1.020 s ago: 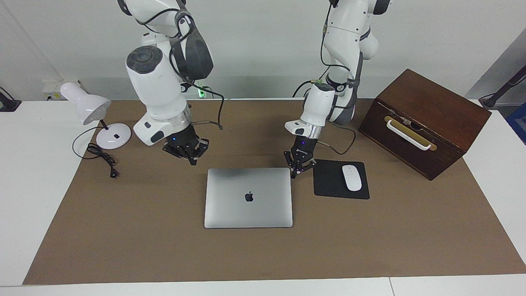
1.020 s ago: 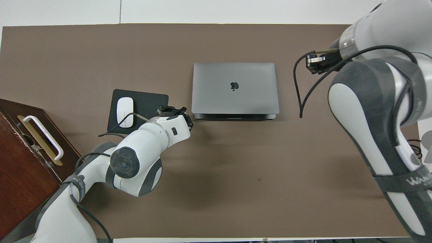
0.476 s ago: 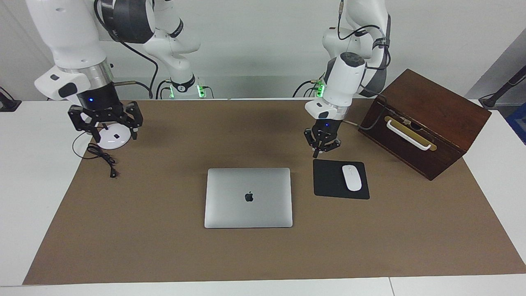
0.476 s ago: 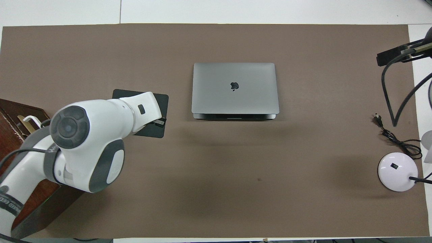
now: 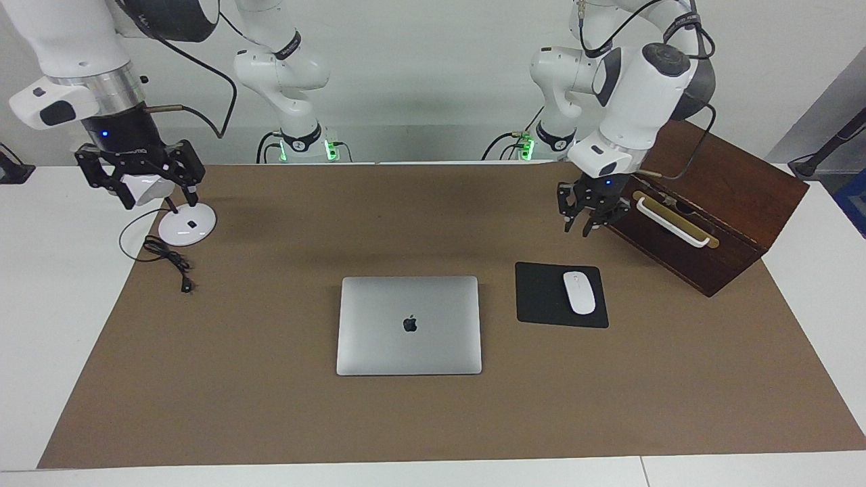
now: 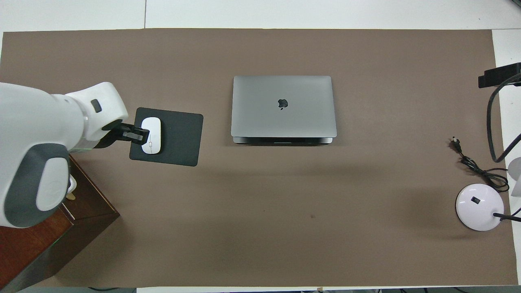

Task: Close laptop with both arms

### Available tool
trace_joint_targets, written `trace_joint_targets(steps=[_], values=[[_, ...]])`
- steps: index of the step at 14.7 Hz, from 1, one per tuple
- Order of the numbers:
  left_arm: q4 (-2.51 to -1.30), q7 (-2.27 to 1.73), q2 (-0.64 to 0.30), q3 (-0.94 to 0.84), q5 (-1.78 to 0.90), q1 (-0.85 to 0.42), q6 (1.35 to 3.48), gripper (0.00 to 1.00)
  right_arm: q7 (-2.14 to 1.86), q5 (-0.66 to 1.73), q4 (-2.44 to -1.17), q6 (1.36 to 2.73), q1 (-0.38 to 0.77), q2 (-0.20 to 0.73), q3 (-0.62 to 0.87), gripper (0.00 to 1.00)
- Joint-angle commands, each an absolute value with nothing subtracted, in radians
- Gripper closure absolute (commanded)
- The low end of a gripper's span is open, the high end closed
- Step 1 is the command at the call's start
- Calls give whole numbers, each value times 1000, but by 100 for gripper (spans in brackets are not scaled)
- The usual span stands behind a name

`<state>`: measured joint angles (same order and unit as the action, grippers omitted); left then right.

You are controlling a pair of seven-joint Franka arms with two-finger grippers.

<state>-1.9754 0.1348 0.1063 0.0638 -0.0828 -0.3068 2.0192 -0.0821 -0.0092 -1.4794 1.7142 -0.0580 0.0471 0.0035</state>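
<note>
The silver-grey laptop lies in the middle of the brown mat with its lid down flat and the apple logo up; it also shows in the overhead view. My left gripper hangs in the air beside the wooden box, over the mat next to the mouse pad, well clear of the laptop. In the overhead view it covers the edge of the mouse pad. My right gripper is open and empty, raised beyond the white lamp at the right arm's end of the table. Neither gripper touches the laptop.
A black mouse pad with a white mouse lies beside the laptop toward the left arm's end. The dark wooden box with a white handle stands nearer to the robots than the pad. A white lamp base and its black cord lie at the right arm's end.
Both grippers have risen and drawn away from the laptop's corners, the right one out toward the right arm's end of the table, the left one toward the wooden box. The laptop has not moved.
</note>
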Motion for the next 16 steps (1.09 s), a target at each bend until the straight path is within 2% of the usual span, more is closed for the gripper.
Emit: trace_joint_targets(steps=[1, 3, 11, 16], values=[[-1964, 133, 150, 55, -83, -236, 1935, 0, -55, 8, -1532, 1717, -94, 9, 28, 0], [-1960, 133, 175, 54, -83, -190, 1925, 0, -35, 5, -1508, 1665, -65, 20, 23, 0], [-1959, 141, 209, 54, -81, 26, 1925, 0, -38, -12, -1516, 1663, -63, 17, 26, 0], [-1875, 133, 189, 54, -63, 23, 1853, 0, -35, -11, -1516, 1632, -64, 14, 26, 0]])
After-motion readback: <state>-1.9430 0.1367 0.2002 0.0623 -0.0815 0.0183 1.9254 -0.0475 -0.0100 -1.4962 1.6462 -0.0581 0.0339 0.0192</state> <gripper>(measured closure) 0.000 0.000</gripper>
